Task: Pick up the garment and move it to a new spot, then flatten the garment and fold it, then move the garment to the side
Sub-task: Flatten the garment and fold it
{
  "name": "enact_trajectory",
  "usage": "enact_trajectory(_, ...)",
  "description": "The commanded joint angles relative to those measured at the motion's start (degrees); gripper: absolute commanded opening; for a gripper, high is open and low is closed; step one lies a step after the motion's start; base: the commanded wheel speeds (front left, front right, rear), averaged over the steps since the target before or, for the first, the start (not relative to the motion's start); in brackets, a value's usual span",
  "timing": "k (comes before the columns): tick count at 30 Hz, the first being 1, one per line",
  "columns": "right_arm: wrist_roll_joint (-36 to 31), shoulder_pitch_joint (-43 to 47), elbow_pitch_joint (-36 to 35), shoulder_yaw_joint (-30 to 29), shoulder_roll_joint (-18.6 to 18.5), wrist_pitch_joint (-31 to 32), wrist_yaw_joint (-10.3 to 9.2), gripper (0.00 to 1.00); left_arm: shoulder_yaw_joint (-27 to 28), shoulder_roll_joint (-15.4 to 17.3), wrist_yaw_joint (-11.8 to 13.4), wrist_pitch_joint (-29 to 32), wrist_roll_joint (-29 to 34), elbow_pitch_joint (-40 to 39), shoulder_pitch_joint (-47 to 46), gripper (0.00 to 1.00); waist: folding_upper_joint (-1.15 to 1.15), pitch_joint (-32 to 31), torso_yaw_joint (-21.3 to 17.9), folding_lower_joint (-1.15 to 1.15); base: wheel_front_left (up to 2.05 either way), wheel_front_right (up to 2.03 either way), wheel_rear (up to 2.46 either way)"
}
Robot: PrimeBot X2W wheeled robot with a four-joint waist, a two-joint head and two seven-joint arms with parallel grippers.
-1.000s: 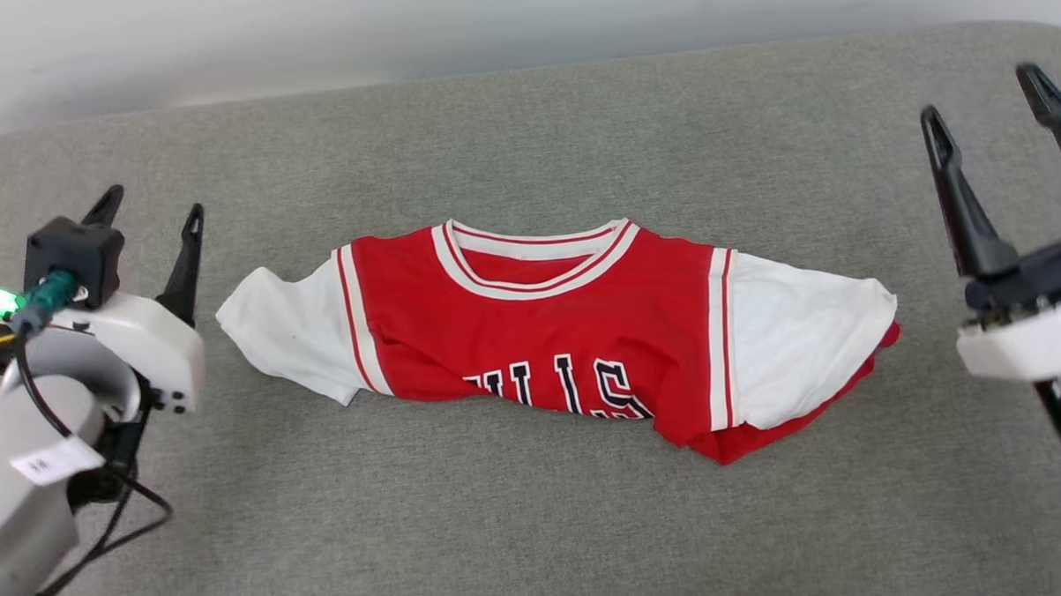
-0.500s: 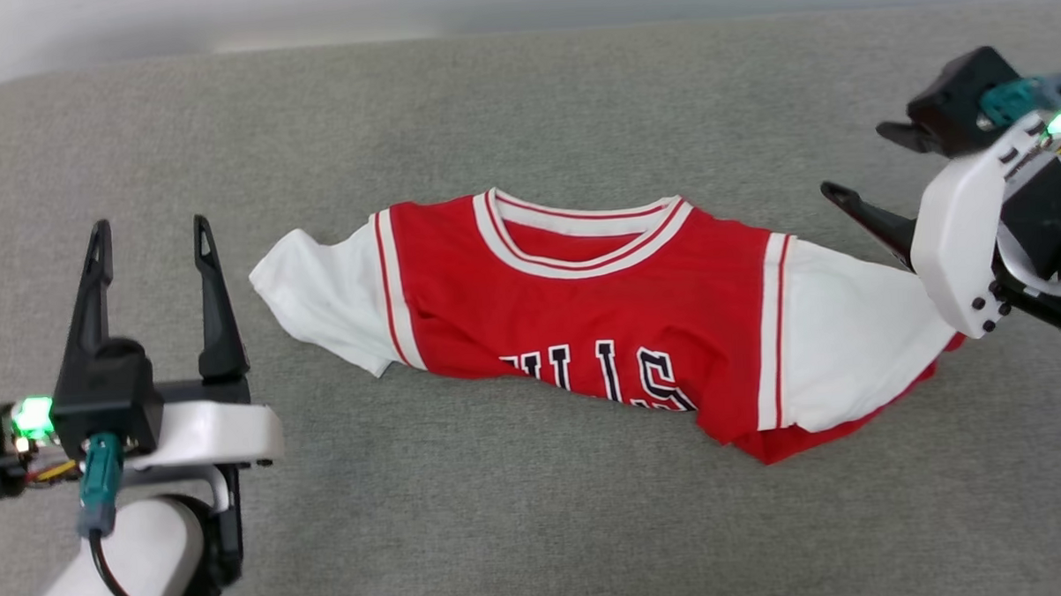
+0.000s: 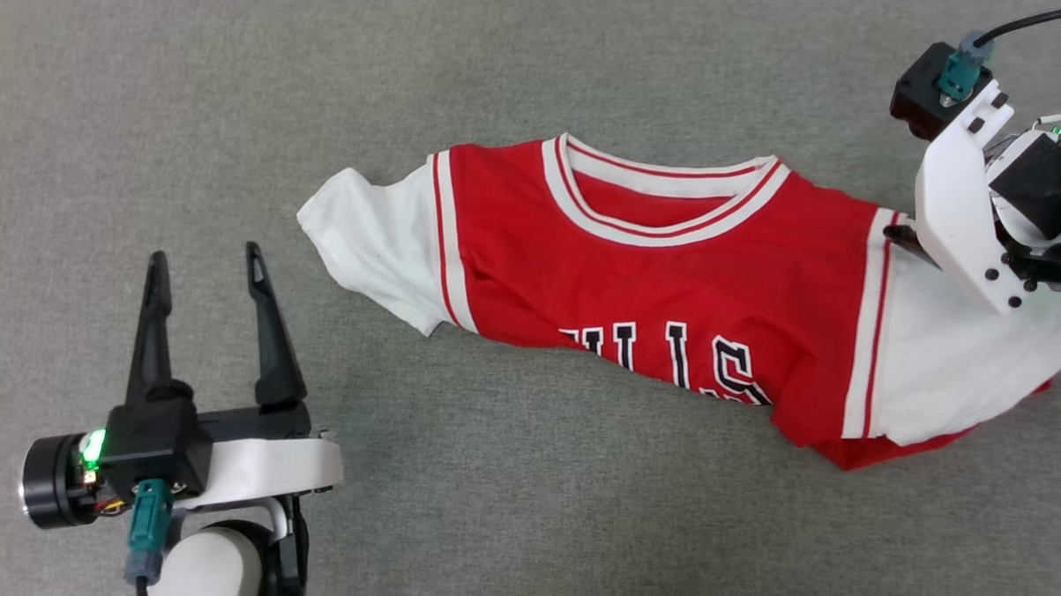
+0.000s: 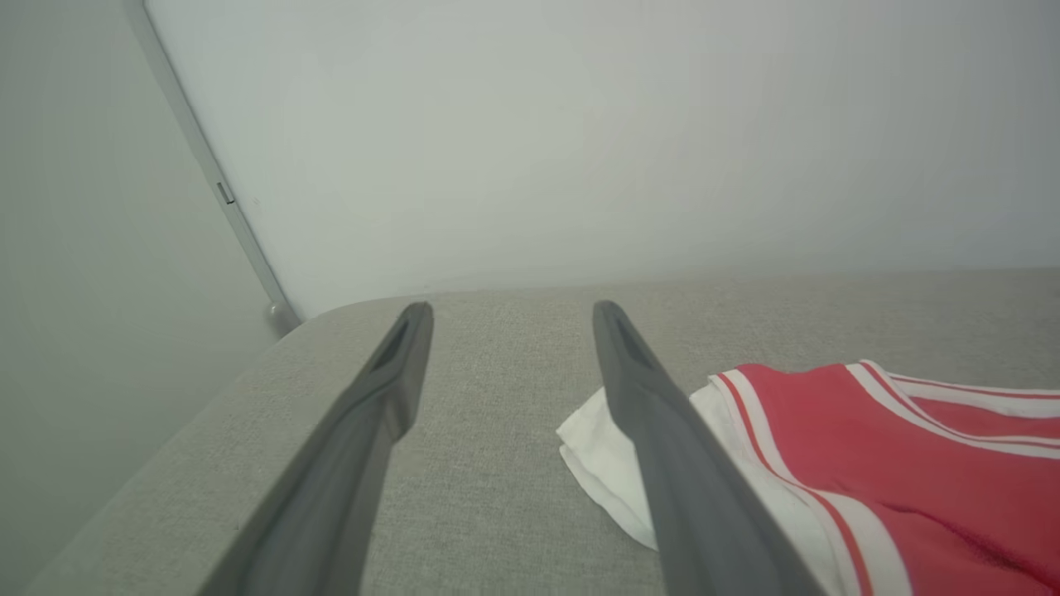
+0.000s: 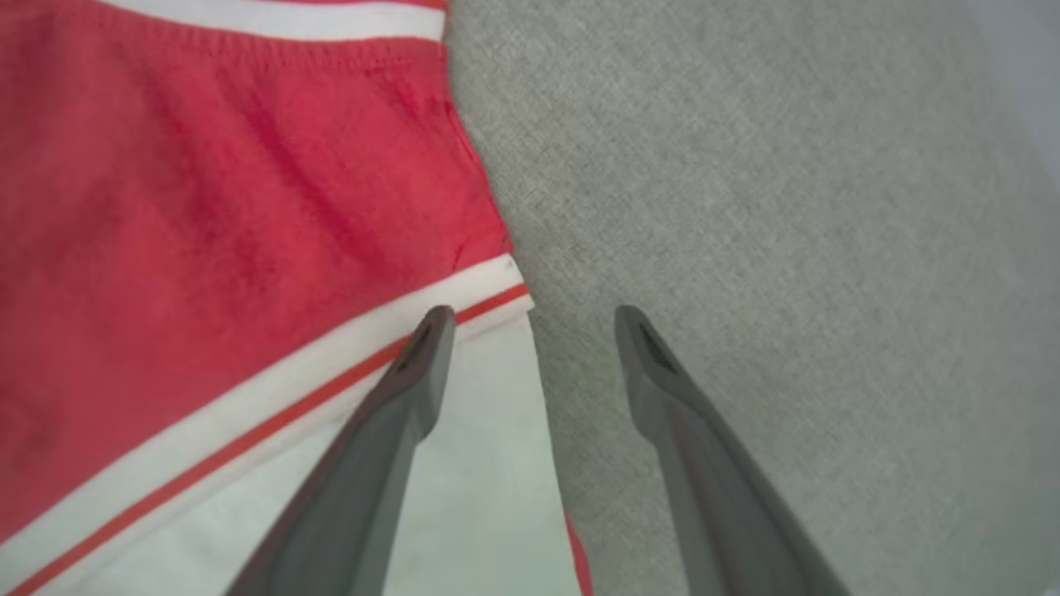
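Note:
The garment (image 3: 672,302), a red jersey with white short sleeves, striped trim and black lettering, lies spread but rumpled on the grey cushion, its lower part folded under. My left gripper (image 3: 205,254) is open, low and to the left of the left sleeve (image 3: 374,237), clear of the cloth. In the left wrist view that sleeve (image 4: 592,451) lies just right of my open left gripper (image 4: 511,310). My right gripper (image 5: 534,313) is open over the right shoulder seam, one finger above the white sleeve (image 5: 489,463), the other above bare cushion. A dark fingertip (image 3: 897,237) shows at that seam.
The grey fabric cushion (image 3: 503,511) extends all around the garment. Its rounded far-left corner (image 4: 315,319) meets a pale wall (image 4: 580,124) in the left wrist view. A black cable (image 3: 1028,23) runs off my right wrist.
The head view has shifted and looks down more steeply. My right gripper has swung in from the far right and come over the right shoulder seam. My left gripper has moved a little beside the left sleeve.

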Motion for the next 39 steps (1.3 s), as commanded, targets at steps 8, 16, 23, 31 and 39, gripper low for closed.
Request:
enact_trajectory(8,3.8,3.6,5.1,8.7,1.5,-1.2,-0.02,1.0,3.7,-5.6,-5.9,-0.1,5.0,1.1,-1.0,1.0,0.0,3.4,2.2,0.0,0.0,0.0,0.0)
enact_trajectory(16,5.0,1.8,4.6,9.2,1.3,-10.4,-0.04,0.0,7.1,-8.7,-9.3,-0.1,7.8,2.5,0.7,1.0,0.0,1.0,0.8,0.0,0.0,0.0,0.0)
enact_trajectory(23,4.8,-3.7,-2.0,8.9,-3.1,-17.3,-0.04,0.0,10.0,-10.7,-10.9,-0.1,9.1,2.4,4.1,1.0,0.0,-3.0,-1.2,0.0,0.0,0.0,0.0)
enact_trajectory(31,4.5,-11.9,-5.4,8.2,-6.6,-16.0,-0.04,0.0,11.8,-12.5,-12.7,-0.1,10.2,1.8,4.6,1.0,0.0,-2.5,-1.0,0.0,0.0,0.0,0.0)
enact_trajectory(39,0.3,-17.5,3.9,8.9,0.2,-13.2,-0.04,0.0,12.4,-14.3,-14.4,-0.1,10.8,1.8,2.0,1.0,0.0,2.4,1.5,0.0,0.0,0.0,0.0)
